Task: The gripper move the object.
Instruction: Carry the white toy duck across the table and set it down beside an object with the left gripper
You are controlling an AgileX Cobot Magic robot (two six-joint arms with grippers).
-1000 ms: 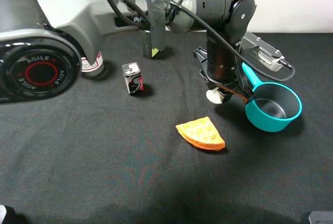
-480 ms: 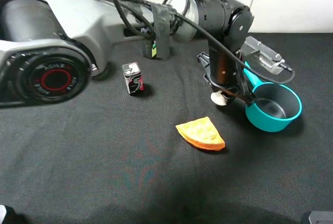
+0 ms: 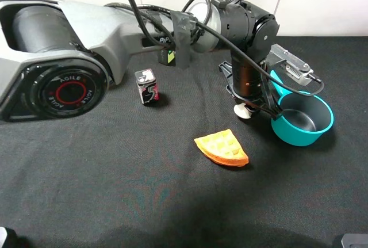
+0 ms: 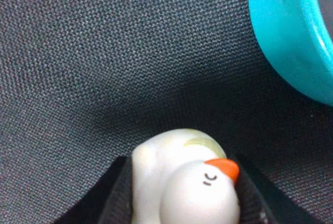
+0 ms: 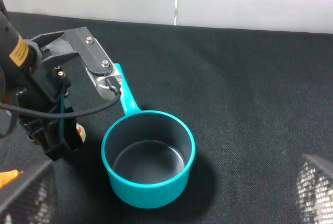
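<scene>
The object, a small white duck with an orange beak point(image 4: 182, 180), sits between the black fingers point(image 4: 117, 200) of my left gripper point(image 4: 182, 195), which is shut on it. In the exterior high view the left gripper point(image 3: 247, 107) hangs from the bulky black arm, and the duck point(image 3: 244, 111) shows just below it, low over the black cloth. It is close to the near-left side of the teal pan point(image 3: 302, 121). The right wrist view shows the same duck point(image 5: 79, 131) under the left gripper point(image 5: 54, 135). My right gripper point(image 5: 171, 185) is open, its mesh-padded fingers point(image 5: 28, 193) far apart.
An orange waffle wedge point(image 3: 222, 148) lies in front of the duck. A small black and red box point(image 3: 147, 86) stands to the left, and a dark box with a green label point(image 3: 168, 57) is behind it. The teal pan point(image 5: 148, 156) is empty, its handle pointing to the back left.
The left arm has shifted a little to the right, carrying the duck slightly nearer the teal pan. The waffle, boxes and pan have not moved.
</scene>
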